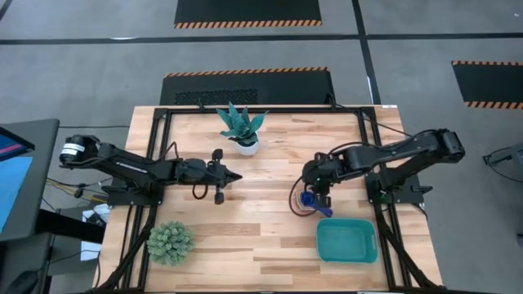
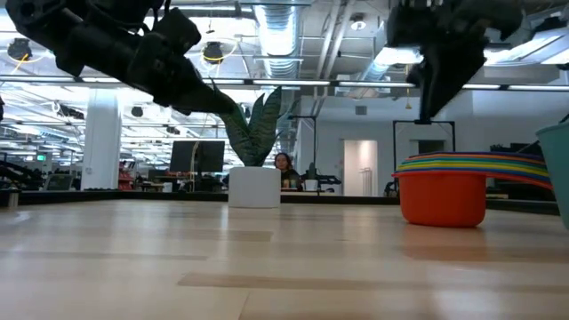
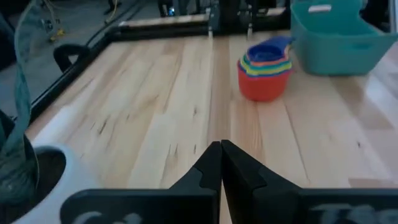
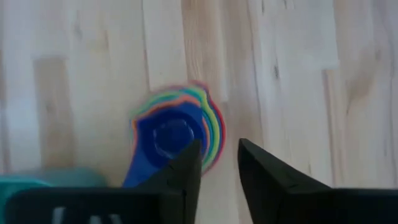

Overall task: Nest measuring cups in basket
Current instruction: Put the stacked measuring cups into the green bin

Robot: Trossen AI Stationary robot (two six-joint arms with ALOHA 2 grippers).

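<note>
The measuring cups (image 1: 308,201) stand nested in one stack on the table, red outermost and blue innermost, with their handles pointing toward the basket. The stack (image 2: 443,191) rests on the red cup's base, just left of the teal basket (image 1: 347,242). My right gripper (image 4: 219,163) hangs open above the stack (image 4: 177,134) and touches nothing; in the low view it (image 2: 436,89) is well clear of the cups. My left gripper (image 1: 237,175) is shut and raised over the table's middle, pointing toward the stack (image 3: 264,73) and the basket (image 3: 339,37).
A spiky plant in a white pot (image 1: 243,131) stands near the far edge, close beside my left gripper. A round green plant (image 1: 170,242) sits near the near left corner. Bare wood lies between the two grippers and in front of the stack.
</note>
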